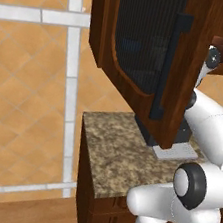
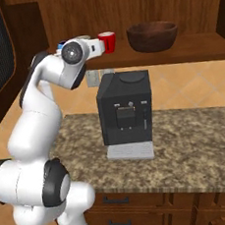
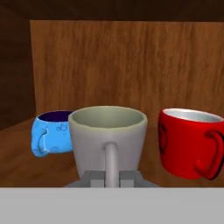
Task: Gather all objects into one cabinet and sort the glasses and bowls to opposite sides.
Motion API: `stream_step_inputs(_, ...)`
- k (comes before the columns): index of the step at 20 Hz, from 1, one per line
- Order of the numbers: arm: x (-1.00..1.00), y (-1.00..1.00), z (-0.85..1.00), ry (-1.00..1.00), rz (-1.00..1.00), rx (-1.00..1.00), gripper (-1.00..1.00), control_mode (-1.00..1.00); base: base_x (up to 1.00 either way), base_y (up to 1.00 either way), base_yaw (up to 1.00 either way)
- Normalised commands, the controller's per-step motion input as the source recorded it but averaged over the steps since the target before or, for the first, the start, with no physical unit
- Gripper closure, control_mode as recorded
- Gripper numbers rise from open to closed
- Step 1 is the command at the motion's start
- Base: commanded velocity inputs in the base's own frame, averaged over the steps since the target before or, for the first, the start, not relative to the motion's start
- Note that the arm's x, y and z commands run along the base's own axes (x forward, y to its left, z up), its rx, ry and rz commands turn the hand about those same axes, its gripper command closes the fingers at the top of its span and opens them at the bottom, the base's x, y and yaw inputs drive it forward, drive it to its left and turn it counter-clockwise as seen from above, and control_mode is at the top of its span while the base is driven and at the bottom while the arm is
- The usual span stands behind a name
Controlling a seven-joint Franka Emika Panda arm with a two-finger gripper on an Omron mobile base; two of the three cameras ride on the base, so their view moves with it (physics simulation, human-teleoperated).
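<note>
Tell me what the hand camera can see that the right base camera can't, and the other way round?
Hand view alone: the gripper shut on the grey mug's handle.
Right base view alone: the brown bowl further along the cabinet shelf, the black coffee machine and the speckled counter below.
Both: the red cup and the blue cup on the same wooden shelf.

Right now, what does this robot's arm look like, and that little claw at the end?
The arm is glossy white, built of rounded, bulging segments. Black bands mark its joints, and one joint carries a round dark cap with a silver centre. No loose cables show. The claw ends in two small, blocky grey fingers standing side by side.
</note>
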Motion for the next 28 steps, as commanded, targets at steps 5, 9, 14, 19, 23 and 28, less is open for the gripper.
stream_step_inputs(5,0.42,0.00,-0.01,-0.04,0.00,0.00,1.00,-1.00,0.00,0.00,0.00)
stream_step_inputs(9,0.31,0.00,0.00,-0.02,0.00,0.00,1.00,-1.00,0.00,0.00,0.00)
stream_step_inputs(14,0.17,0.00,0.00,0.00,0.00,0.00,-1.00,-1.00,0.00,0.00,0.00)
stream_step_inputs(19,0.07,0.00,0.00,0.00,0.00,0.00,-1.00,-1.00,0.00,0.00,0.00)
stream_step_inputs(23,-0.07,-0.05,0.00,0.00,0.00,0.00,-1.00,-1.00,0.00,0.00,0.00)
stream_step_inputs(28,-0.67,-0.40,0.08,0.00,0.00,0.02,-1.00,-1.00,0.00,0.00,0.00)
